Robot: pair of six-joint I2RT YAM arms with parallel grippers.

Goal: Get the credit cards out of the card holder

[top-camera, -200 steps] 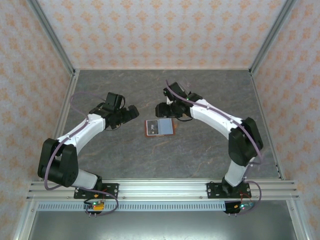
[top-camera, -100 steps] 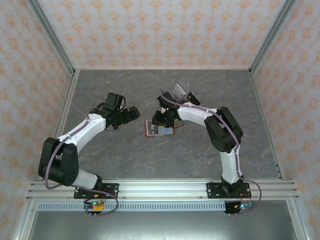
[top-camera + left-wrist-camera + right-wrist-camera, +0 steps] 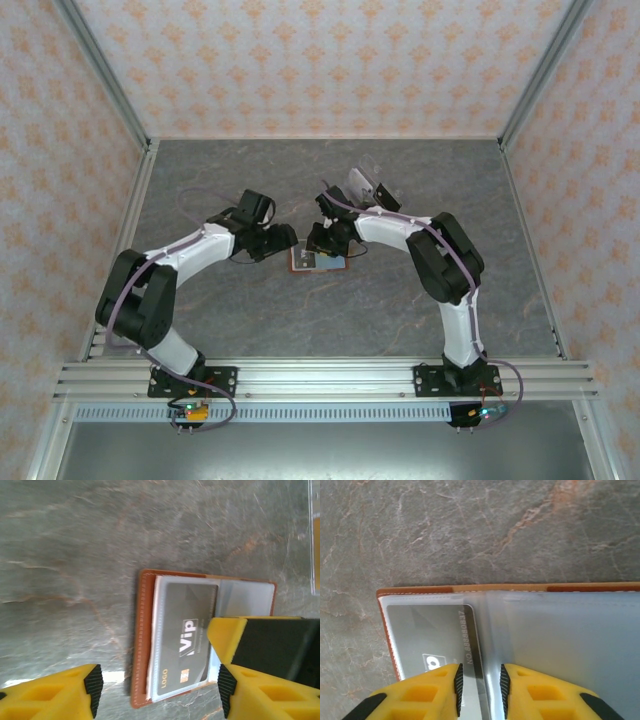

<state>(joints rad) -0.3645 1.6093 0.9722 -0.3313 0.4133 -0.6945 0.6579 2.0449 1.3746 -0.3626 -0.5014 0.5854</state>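
A lab-style robot cell: a stone-patterned surface (image 3: 330, 320) boxed in by 3 patterned panels (image 3: 320, 60) on aluminium framing (image 3: 105, 70), left arm (image 3: 190, 255) and right arm (image 3: 440, 250) bolted to a front rail (image 3: 320, 375).

- I've swung the left arm in: the left pincer (image 3: 287, 240) is now at the left edge of the card holder (image 3: 141, 645), no longer well apart from it
- Its jaws have drawn in but remain apart
- The right arm's elbow has folded inward, bringing the right pincer (image 3: 480, 687) over the card holder
- Its jaws have narrowed to a slim gap
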